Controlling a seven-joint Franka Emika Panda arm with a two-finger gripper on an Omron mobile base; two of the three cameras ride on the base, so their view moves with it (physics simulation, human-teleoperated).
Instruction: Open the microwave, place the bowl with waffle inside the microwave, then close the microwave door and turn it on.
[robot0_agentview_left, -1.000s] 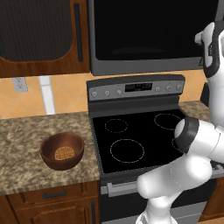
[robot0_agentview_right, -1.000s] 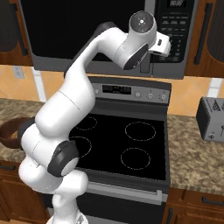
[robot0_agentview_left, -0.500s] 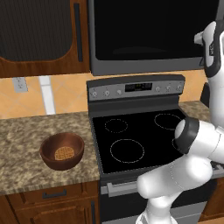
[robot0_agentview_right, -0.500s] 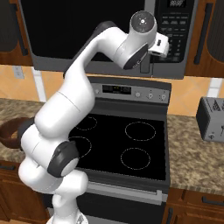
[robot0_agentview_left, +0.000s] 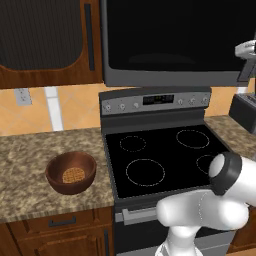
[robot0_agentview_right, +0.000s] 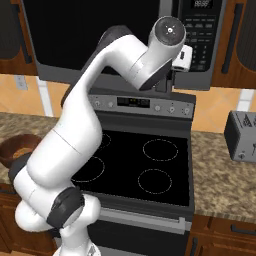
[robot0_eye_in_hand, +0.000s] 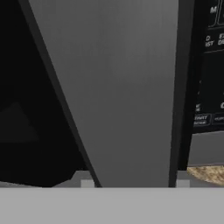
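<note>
We saw the microwave slightly open above the stove, its door's right side out from the frame. Our gripper sat up at the door's right edge, by the keypad. In the hand view the grey bar handle rose huge right in front of the jaws; whether they pinched it or merely flanked it, we could not tell. The bowl, the waffle inside, rested on the counter left of the stove, well apart from the gripper.

No label on the microwave panel reads clearly.
</note>
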